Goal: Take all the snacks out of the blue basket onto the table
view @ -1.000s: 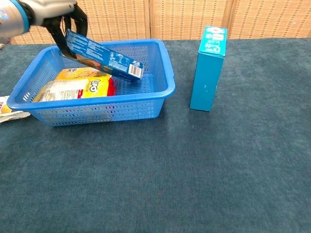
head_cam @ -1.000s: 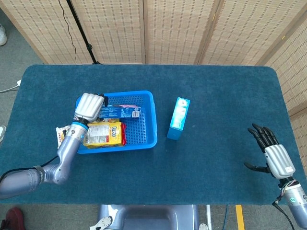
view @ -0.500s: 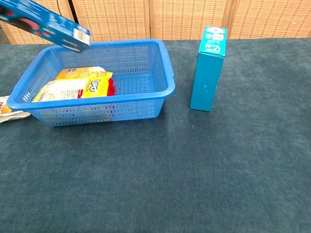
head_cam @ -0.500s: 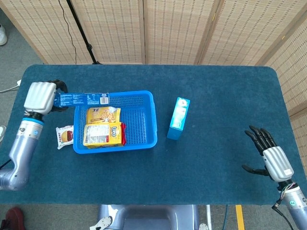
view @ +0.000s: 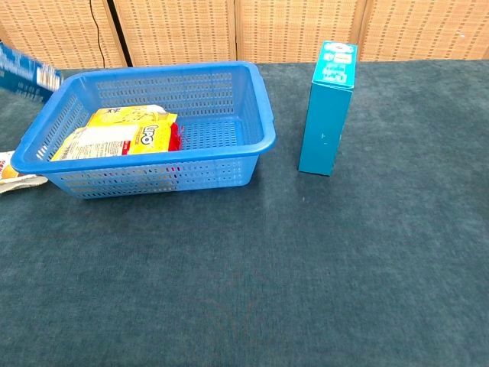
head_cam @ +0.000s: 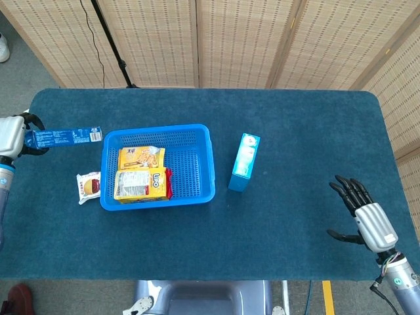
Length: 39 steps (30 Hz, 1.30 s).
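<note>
Removed blue box [head_cam: 63, 136]; basket [head_cam: 190, 197] holds seemingly two packets [head_cam: 141, 177].

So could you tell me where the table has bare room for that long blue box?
Bare cloth lies behind the blue basket, between the teal carton and the right hand, and along the front edge. Left of the basket is crowded: a small snack packet lies there, below the long blue box held by the left hand.

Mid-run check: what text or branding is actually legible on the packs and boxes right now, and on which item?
"Lipo", partly legible: yellow snack pack in the blue basket.
Blurred, unreadable print: second yellow pack behind it.
Too small to read: long blue box held by left hand.
Unreadable: upright teal box; small packet on table.
</note>
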Each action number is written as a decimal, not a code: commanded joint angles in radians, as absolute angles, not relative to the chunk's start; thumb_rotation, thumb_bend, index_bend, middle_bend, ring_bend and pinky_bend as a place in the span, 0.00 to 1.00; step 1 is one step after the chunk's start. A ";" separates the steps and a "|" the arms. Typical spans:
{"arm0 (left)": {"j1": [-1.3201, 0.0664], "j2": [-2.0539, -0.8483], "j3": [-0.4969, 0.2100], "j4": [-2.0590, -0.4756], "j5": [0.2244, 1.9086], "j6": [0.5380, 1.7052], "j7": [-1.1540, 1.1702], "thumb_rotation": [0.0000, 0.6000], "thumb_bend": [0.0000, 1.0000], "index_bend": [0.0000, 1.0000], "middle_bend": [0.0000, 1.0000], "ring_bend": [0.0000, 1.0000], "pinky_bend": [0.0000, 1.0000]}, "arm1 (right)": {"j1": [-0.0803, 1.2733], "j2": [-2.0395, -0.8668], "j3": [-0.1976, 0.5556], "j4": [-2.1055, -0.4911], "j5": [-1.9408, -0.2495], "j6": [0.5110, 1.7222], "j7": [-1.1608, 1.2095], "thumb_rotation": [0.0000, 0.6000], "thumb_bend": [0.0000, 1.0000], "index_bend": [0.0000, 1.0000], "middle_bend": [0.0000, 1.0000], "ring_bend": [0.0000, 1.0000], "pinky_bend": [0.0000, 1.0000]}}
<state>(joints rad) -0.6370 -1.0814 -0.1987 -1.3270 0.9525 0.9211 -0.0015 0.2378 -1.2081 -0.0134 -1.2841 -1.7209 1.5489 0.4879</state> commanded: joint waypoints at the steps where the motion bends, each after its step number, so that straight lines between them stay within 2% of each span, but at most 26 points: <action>1: -0.639 -1.038 -0.174 -1.384 1.003 0.805 -0.067 1.00 0.00 0.00 0.00 0.00 0.02 | 0.238 -1.207 -0.013 -1.285 -1.717 1.547 0.487 1.00 0.00 0.00 0.00 0.00 0.00; 9: -0.609 -0.943 -0.204 -1.557 1.163 0.887 -0.161 1.00 0.00 0.00 0.00 0.00 0.00 | 0.240 -1.206 -0.011 -1.280 -1.706 1.536 0.495 1.00 0.00 0.00 0.00 0.00 0.00; 14: -0.651 -0.915 -0.199 -1.694 1.200 0.852 -0.070 1.00 0.00 0.00 0.00 0.00 0.00 | 0.241 -1.206 -0.011 -1.279 -1.706 1.536 0.499 1.00 0.00 0.00 0.00 0.00 0.00; 17: -0.705 -0.945 -0.189 -1.741 1.144 0.794 0.043 1.00 0.00 0.00 0.00 0.00 0.00 | 0.241 -1.206 -0.012 -1.278 -1.707 1.536 0.502 1.00 0.00 0.00 0.00 0.00 0.00; 20: -0.774 -0.997 -0.173 -1.756 1.017 0.727 0.156 1.00 0.00 0.00 0.00 0.00 0.00 | 0.241 -1.205 -0.010 -1.276 -1.705 1.536 0.506 1.00 0.00 0.00 0.00 0.00 0.00; 27: -0.911 -1.121 -0.107 -1.715 0.739 0.704 0.376 1.00 0.00 0.00 0.00 0.00 0.00 | 0.240 -1.203 -0.006 -1.267 -1.692 1.533 0.519 1.00 0.00 0.00 0.00 0.00 0.00; 39: -0.990 -1.209 -0.030 -1.663 0.586 0.712 0.462 1.00 0.00 0.00 0.00 0.00 0.00 | 0.249 -1.213 -0.002 -1.248 -1.682 1.513 0.529 1.00 0.00 0.00 0.00 0.00 0.00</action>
